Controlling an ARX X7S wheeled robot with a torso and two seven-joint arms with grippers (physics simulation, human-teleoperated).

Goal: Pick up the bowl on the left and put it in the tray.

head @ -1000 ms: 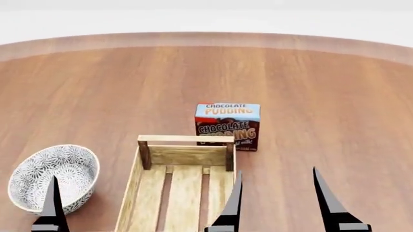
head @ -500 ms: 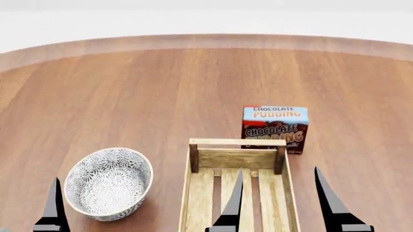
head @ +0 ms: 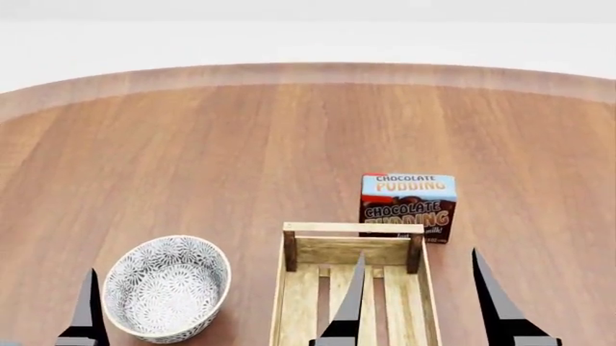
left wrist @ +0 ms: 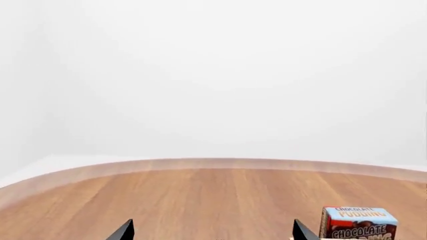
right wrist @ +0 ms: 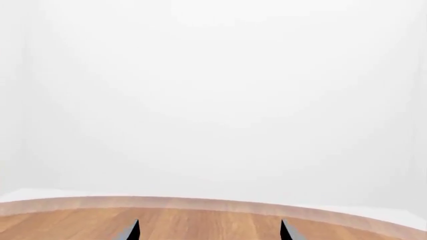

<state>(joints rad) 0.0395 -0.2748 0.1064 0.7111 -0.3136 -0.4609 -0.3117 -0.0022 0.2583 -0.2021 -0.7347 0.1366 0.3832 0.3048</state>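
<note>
The crate (head: 354, 288) runs off the head view's bottom edge; the pudding box (head: 408, 207) is partly hidden behind it.

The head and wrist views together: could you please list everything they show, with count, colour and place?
bowl: one, white with grey-black floral pattern, on the table left of the tray, upright, apart from it.
tray: one, light wood with slatted floor, near centre, empty.
pudding box: one, blue and brown, upright just behind the tray's far right corner; also in the left wrist view.
table: one, brown wood, round-edged, under everything.
left gripper: one, black, open, holding nothing; one fingertip shows beside the bowl in the head view.
right gripper: one, black, open, holding nothing, over the tray's right side.
</note>
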